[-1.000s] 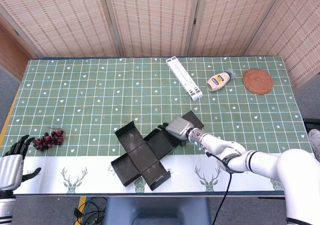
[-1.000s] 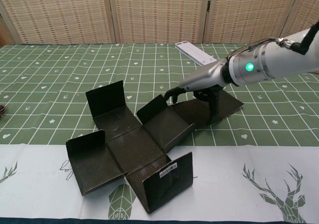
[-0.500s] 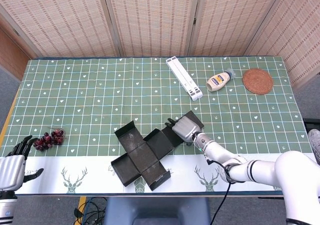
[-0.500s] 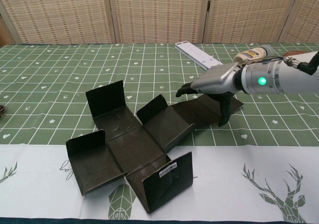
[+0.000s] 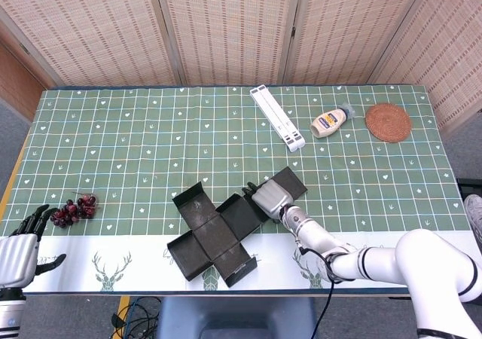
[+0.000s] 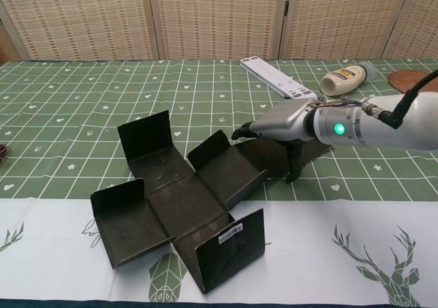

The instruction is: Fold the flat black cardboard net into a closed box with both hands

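The black cardboard net [image 6: 185,205] is spread near the table's [image 5: 151,135] front edge. Its far right flap is under the right robot hand [image 6: 277,126]. The left robot hand [image 5: 19,245] is held open, empty.

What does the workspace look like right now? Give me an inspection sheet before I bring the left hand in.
Surface: table under a green patterned cloth.
Job's things: black cardboard net still unfolded, several flaps raised.
Clutter: grapes, white bar, sauce bottle, woven coaster.
Hands: right hand over the net's right flap, contact unclear; left hand at the table's near left corner, holding nothing.
Cables: black cable below the right arm.
Surroundings: woven screens behind.
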You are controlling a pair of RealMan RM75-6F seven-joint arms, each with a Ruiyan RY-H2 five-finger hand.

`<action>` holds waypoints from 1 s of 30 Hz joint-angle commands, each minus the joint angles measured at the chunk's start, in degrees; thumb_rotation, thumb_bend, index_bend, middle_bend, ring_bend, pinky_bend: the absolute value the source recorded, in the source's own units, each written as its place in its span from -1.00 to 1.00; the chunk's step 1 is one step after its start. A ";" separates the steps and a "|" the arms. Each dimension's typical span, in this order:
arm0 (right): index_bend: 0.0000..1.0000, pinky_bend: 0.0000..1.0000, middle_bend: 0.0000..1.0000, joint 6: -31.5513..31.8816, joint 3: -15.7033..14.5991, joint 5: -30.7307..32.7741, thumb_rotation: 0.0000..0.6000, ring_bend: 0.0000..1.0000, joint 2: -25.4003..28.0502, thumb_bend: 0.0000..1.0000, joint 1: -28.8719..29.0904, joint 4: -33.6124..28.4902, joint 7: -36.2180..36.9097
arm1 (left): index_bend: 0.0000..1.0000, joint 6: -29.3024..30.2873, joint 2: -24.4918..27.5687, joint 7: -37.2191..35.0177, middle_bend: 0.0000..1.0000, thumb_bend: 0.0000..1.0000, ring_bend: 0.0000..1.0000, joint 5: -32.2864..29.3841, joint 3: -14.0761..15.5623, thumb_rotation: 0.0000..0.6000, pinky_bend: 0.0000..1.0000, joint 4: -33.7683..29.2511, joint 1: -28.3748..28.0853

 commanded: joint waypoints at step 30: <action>-0.45 1.00 -0.21 5.35 4.52 -3.62 1.00 0.56 0.55 -0.55 -6.84 3.98 9.00 | -0.57 -13.76 -12.61 1.43 -0.73 -0.87 -0.47 8.92 -4.48 1.00 -0.15 17.50 -18.97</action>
